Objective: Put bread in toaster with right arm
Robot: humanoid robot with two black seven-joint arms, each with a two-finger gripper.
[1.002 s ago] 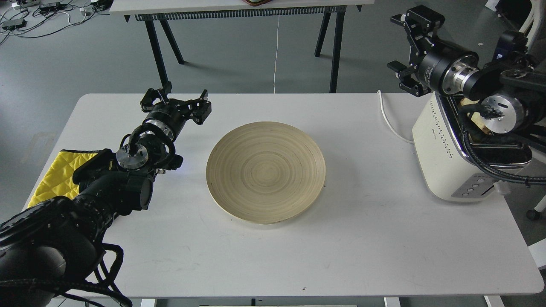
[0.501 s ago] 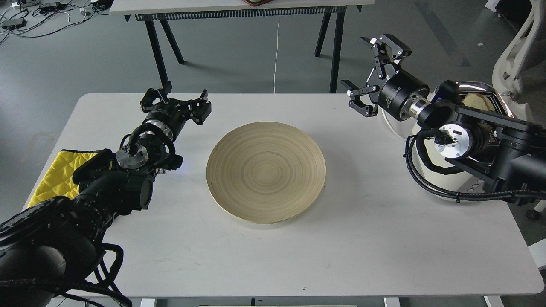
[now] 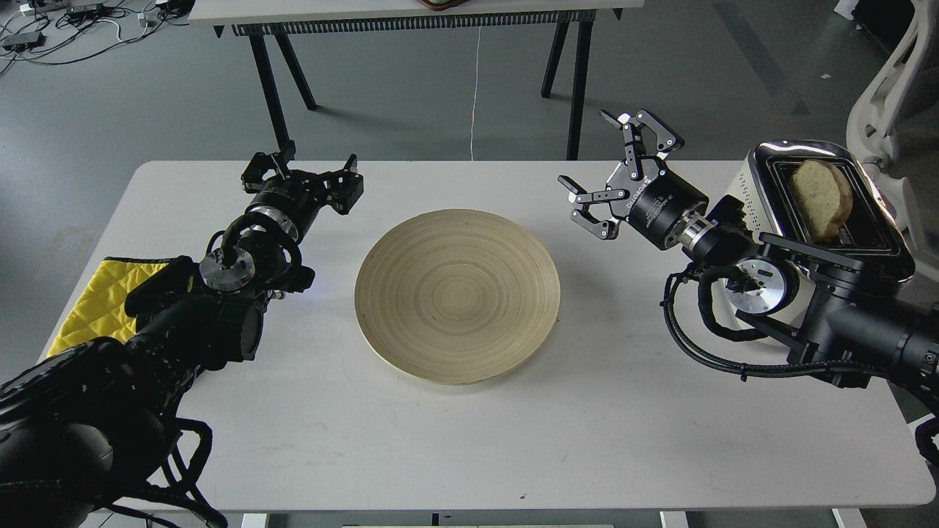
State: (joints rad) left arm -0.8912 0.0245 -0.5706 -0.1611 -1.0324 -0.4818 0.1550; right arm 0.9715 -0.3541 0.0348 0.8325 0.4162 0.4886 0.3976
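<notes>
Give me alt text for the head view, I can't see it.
A bread slice stands in the toaster at the table's right end; the open right tool hangs empty beside it. An empty wooden plate sits mid-table, the left tool open.

At right of the frame the bread [image 3: 821, 199] stands partly out of a slot in the toaster [image 3: 755, 192]. The right gripper [image 3: 615, 174], fingers spread and holding nothing, hovers between toaster and the wooden plate [image 3: 457, 295] at centre. At left, the left gripper [image 3: 302, 173] is spread too.

One head view looks forward and down over the white table [image 3: 469, 440] from nearby.
</notes>
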